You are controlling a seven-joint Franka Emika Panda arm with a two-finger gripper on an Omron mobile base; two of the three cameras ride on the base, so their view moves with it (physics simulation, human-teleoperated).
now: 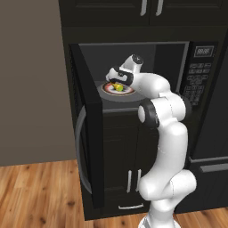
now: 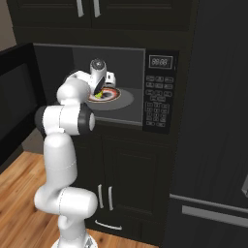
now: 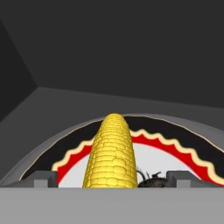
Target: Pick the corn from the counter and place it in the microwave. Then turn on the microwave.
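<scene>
Inside the microwave [image 1: 133, 75], on its plate [image 3: 175, 151]: corn [image 3: 111, 153], lying between your wide-open jaws, seemingly released; placing looks done, while you still have the open door [image 1: 89, 133] to shut and the keypad [image 2: 157, 106] to press.

Inside the open microwave [image 1: 133, 53], a red-ringed turntable plate [image 3: 183, 151] sits on the grey cavity floor, a yellow corn [image 3: 111, 153] apparently lying on it.
</scene>
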